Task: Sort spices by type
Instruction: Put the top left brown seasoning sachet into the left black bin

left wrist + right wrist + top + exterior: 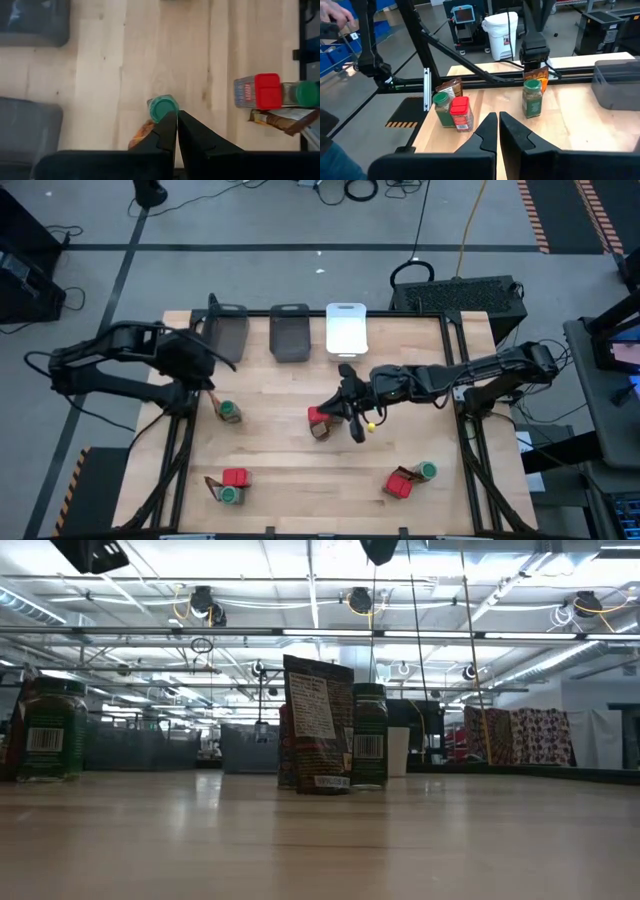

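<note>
Wooden desk [300,470] before you carries spices scattered short of the white bin [346,328]. Your left gripper [212,387] sits closed above a green-lidded jar [229,412]; your right gripper [345,420] hovers closed beside a red tin [318,416].

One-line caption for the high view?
Both grippers shut over a table of scattered spices; three bins empty.

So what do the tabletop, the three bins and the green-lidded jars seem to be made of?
The tabletop looks like pale, matt wooden butcher-block; planks and grain show. The two dark grey bins and the white bin look like moulded plastic with rounded corners. The green-lidded jar looks like clear glass or plastic, contents visible, with a plastic lid.
</note>
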Controlling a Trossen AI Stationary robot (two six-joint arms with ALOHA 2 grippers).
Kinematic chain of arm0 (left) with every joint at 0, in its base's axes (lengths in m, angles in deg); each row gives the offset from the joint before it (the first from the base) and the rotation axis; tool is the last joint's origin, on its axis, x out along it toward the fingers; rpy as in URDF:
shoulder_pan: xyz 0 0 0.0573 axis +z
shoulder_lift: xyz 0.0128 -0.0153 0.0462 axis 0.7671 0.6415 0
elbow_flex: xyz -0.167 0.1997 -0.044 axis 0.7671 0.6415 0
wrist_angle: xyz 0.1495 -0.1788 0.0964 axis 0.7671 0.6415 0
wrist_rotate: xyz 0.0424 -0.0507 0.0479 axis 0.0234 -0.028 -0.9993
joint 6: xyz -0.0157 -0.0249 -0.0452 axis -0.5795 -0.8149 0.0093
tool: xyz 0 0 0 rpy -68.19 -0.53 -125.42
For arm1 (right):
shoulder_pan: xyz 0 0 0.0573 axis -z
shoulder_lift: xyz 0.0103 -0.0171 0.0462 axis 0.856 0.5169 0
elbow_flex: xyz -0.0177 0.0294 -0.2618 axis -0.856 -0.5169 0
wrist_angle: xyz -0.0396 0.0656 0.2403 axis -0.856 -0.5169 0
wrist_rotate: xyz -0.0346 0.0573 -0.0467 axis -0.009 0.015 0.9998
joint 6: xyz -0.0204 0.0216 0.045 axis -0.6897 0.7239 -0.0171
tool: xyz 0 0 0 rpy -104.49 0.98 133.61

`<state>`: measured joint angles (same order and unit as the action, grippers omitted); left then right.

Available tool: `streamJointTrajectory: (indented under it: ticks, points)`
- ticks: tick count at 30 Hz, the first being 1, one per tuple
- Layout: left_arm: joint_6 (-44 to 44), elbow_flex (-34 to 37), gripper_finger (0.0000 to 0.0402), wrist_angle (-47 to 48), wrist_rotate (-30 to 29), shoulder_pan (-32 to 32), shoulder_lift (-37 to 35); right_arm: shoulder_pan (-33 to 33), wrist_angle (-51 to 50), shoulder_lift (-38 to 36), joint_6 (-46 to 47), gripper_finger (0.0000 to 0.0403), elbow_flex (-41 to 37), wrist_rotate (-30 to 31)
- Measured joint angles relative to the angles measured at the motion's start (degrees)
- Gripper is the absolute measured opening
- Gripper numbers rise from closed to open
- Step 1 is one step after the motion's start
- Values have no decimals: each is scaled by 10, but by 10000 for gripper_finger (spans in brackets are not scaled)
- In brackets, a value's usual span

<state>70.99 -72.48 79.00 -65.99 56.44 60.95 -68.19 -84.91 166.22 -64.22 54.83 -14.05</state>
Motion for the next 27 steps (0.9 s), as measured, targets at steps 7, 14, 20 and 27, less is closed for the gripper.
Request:
streamJointTrajectory:
  ticks: [7, 14, 20, 27]
  points:
    - [27, 15, 47, 7, -17, 0, 17, -6, -4, 0, 1, 0, 0, 0]
    - [70, 65, 170, 11, -17, 0, 36, -6, -7, 0, 1, 0, 0, 2]
    - [138, 85, 246, 10, -17, 0, 58, -5, -8, 0, -4, 0, 0, 4]
    - [225, 100, 254, 7, -29, -1, 75, -4, -18, 0, -27, 0, 0, 6]
